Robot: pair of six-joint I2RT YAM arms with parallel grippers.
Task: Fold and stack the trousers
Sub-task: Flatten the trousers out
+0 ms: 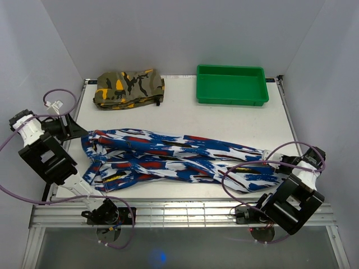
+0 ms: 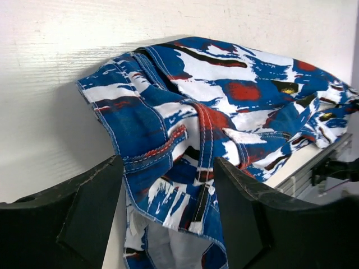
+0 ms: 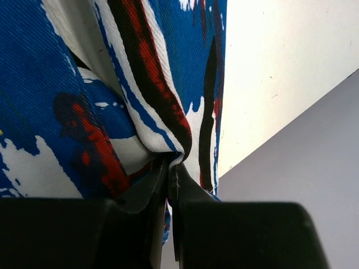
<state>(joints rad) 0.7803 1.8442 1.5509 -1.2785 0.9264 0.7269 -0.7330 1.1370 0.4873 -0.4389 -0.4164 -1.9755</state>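
The trousers (image 1: pixel 179 159) lie lengthwise across the near half of the desk (image 1: pixel 185 115), waist to the left, leg ends to the right, loosely doubled and wrinkled. The right tool (image 3: pixel 171 168) is pressed together on a thin fold of leg cloth. The left tool (image 2: pixel 168 168) stands spread, with the waist corner between its fingers but not gripped.

So only one end is held, and that is the main risk. Any pull from the right arm would probably drag the whole garment sideways and shake the layers apart instead of folding them. The pinch looks shallow (a ridge of cloth, perhaps one layer), so it may slip out under load.

If the left tool closes where it stands, it could catch only the top layer near the pocket seam, leaving the under layer behind and skewing the fold.

The near edge of the cloth runs close to the desk's front, so a slack lift may spill it over. The right arm's cable (image 1: pixel 241 168) loops above the legs and could snag.
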